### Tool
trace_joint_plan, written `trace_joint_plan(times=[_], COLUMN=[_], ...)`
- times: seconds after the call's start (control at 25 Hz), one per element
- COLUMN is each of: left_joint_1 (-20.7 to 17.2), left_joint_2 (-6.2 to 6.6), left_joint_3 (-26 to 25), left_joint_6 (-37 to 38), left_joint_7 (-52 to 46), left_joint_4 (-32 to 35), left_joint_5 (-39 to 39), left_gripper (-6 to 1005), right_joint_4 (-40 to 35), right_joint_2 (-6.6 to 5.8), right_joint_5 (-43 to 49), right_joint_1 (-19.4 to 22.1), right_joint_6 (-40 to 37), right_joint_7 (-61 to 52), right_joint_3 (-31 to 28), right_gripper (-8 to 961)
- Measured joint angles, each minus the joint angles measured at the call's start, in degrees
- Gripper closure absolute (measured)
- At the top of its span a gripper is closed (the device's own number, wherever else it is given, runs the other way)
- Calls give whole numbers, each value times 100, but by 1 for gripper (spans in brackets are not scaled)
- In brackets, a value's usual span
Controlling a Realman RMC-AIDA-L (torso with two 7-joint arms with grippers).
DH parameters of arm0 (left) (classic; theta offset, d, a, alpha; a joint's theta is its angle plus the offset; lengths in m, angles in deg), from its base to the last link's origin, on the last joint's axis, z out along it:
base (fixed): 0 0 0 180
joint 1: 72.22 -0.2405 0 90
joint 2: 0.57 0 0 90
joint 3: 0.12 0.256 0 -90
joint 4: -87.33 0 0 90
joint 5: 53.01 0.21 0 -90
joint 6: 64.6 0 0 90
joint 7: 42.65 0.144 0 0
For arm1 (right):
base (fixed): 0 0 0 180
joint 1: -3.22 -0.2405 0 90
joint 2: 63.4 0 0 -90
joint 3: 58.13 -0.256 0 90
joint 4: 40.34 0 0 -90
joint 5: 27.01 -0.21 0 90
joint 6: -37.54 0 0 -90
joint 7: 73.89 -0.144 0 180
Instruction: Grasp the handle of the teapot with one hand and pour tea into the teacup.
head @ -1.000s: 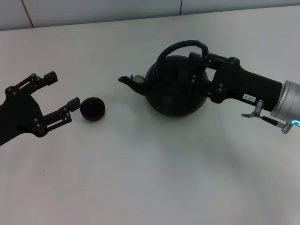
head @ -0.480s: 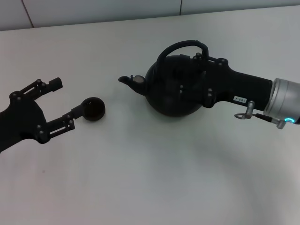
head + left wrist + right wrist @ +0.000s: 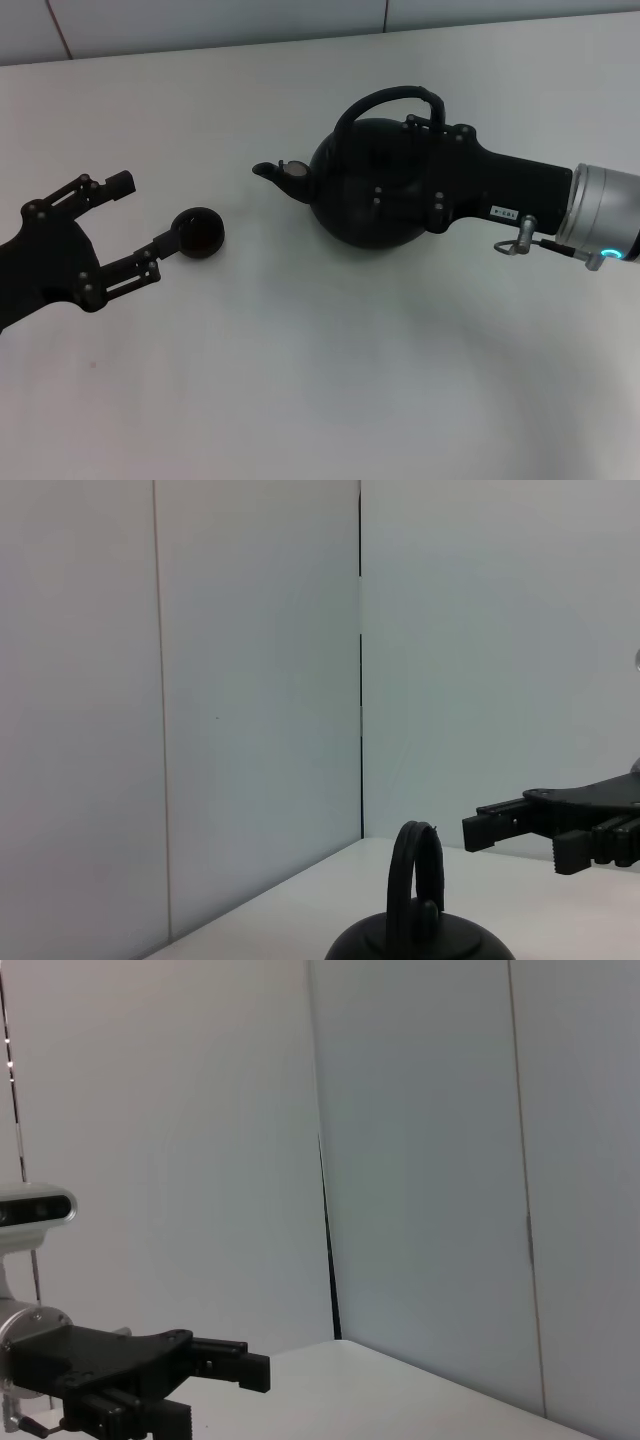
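Writing: a small white label with dark print sits on the right arm's housing; its characters cannot be read. No brand marks are visible on any other item.

Count: one teapot (image 3: 372,185), one teacup (image 3: 198,232), two grippers.

The teapot stands upright on the white desk (image 3: 330,380), right of centre, spout pointing toward the robot's left. Its handle (image 3: 388,100) arches over the lid.

The teacup stands on the desk left of the teapot, well apart from it.

The right gripper (image 3: 405,165) is at the teapot's right side, overlapping the body just below the handle's right end. Its fingers are parted.

The left gripper (image 3: 140,222) lies at the desk's left, fingers spread wide and holding nothing; the lower fingertip overlaps the teacup's left side in the head view.
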Motion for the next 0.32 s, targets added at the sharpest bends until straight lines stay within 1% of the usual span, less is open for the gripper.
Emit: trace_joint_plan(times=[0.32], left_joint_1=[0], left_joint_2=[0], left_joint_3=[0], left_joint_6=[14], left_joint_7=[21], left_joint_4=[-3], left_joint_5=[0], left_gripper=[191], right_joint_4=[-6], right_joint_2=[-1], right_joint_5=[0], right_joint_1=[-10], right_joint_6=[2], right_joint_7=[-4], right_joint_3=[1], right_gripper=[199])
